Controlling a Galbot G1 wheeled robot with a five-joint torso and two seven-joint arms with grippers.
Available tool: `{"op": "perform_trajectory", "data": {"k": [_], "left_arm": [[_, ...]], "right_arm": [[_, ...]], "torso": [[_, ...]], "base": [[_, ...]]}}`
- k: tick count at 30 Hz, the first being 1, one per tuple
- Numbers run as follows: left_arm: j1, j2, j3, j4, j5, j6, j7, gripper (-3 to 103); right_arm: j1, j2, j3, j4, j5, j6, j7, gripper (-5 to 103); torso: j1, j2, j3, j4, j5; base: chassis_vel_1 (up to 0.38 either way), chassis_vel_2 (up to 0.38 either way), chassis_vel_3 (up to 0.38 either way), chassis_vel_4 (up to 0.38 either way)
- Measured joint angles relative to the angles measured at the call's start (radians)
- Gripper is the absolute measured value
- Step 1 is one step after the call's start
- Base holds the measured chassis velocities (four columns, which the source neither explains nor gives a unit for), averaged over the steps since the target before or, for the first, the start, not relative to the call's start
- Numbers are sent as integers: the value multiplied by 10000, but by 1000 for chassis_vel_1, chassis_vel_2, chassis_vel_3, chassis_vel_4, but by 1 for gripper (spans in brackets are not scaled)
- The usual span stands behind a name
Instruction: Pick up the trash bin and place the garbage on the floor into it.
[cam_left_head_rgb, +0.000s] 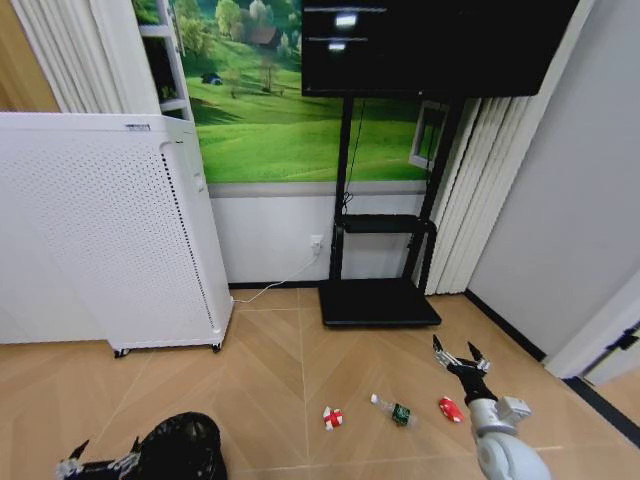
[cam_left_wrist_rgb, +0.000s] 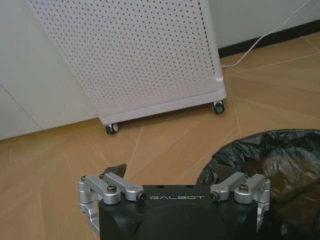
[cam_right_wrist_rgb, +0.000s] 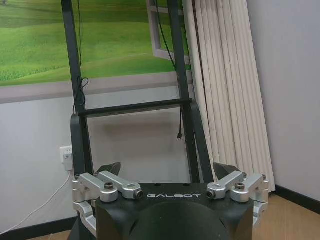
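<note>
The trash bin (cam_left_head_rgb: 183, 447), lined with a black bag, stands on the wood floor at the lower left. My left gripper (cam_left_head_rgb: 103, 458) is open right beside its left side; in the left wrist view the trash bin (cam_left_wrist_rgb: 272, 160) lies just off one side of the left gripper (cam_left_wrist_rgb: 175, 174). The garbage lies in a row on the floor: a red-and-white wrapper (cam_left_head_rgb: 333, 417), a small clear bottle (cam_left_head_rgb: 396, 410) and a red piece (cam_left_head_rgb: 450, 408). My right gripper (cam_left_head_rgb: 459, 354) hangs open above and just behind the red piece, holding nothing, and the right gripper (cam_right_wrist_rgb: 169, 169) faces the TV stand.
A tall white perforated cabinet (cam_left_head_rgb: 110, 240) on casters stands at the left, close behind the bin. A black TV stand (cam_left_head_rgb: 380, 300) with a flat base sits against the back wall, with a white cable (cam_left_head_rgb: 275, 283) on the floor beside it. A wall and a curtain (cam_left_head_rgb: 480, 200) close off the right.
</note>
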Motion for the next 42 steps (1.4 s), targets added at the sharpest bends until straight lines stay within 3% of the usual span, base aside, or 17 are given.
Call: {"op": "perform_trajectory", "data": {"k": [6, 24, 26, 32, 34, 36, 40, 42], "left_arm": [[-403, -11, 230, 592, -707, 563, 114, 97], [-1114, -171, 801, 1639, -427, 351, 562, 101], [-1130, -167, 797, 1699, -399, 353, 627, 97], [-1180, -156, 722, 1904, -267, 236, 860, 70], [-1188, -155, 718, 1912, -264, 224, 867, 70], [-1213, -148, 714, 1916, -263, 198, 882, 54], [-1237, -127, 705, 1903, -288, 175, 881, 43], [-1243, -124, 702, 1890, -303, 173, 881, 43]], "right_arm": [[35, 106, -122, -46, -77, -7, -9, 100], [71, 68, -149, -102, -127, -10, -44, 100], [76, 63, -149, -116, -125, -10, -44, 100], [64, 49, -142, -168, -123, 5, -42, 100], [64, 47, -140, -171, -123, 9, -42, 100], [61, 47, -131, -175, -121, 25, -42, 100], [54, 70, -129, -175, -120, 46, -41, 100], [50, 84, -129, -175, -121, 50, -42, 100]], "torso": [[2, 2, 3, -3, -1], [3, 8, 7, -1, 0], [2, 8, 7, 0, -1], [3, 9, 7, -1, 0], [3, 9, 8, -1, 0], [3, 9, 8, -1, 0], [3, 10, 8, -1, 0], [3, 10, 8, -1, 0]], "base": [[0, 0, 0, 0], [0, 0, 0, 0], [0, 0, 0, 0], [0, 0, 0, 0], [0, 0, 0, 0], [0, 0, 0, 0], [0, 0, 0, 0], [0, 0, 0, 0]]}}
